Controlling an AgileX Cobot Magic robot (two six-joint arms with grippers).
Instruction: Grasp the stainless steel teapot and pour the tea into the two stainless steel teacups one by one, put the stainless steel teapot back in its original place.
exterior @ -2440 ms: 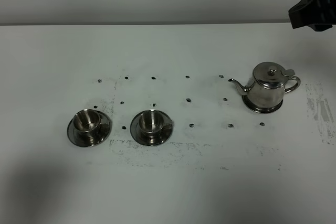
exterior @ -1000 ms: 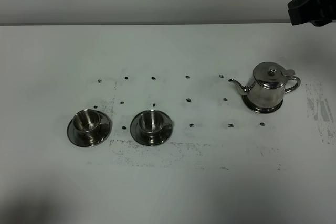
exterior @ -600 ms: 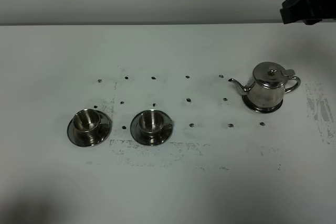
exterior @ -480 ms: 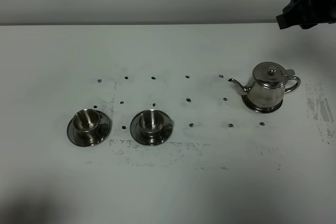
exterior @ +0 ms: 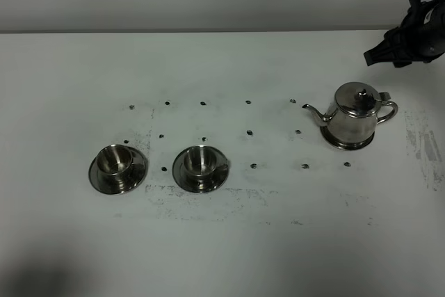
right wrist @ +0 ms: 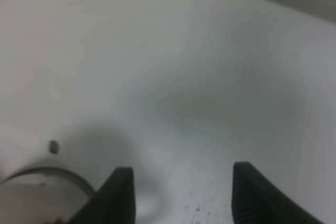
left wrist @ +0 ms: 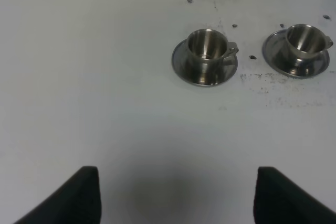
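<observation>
Steel teapot (exterior: 356, 117) near right pincer (right wrist: 181, 195), not touching, pincer spread wide, empty

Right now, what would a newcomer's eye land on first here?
The shiny steel teapot stands on the right of the white table, spout pointing toward the middle. The two steel teacups sit side by side on saucers at front left and look empty. The black right gripper hovers open above and behind the teapot, touching nothing.
</observation>
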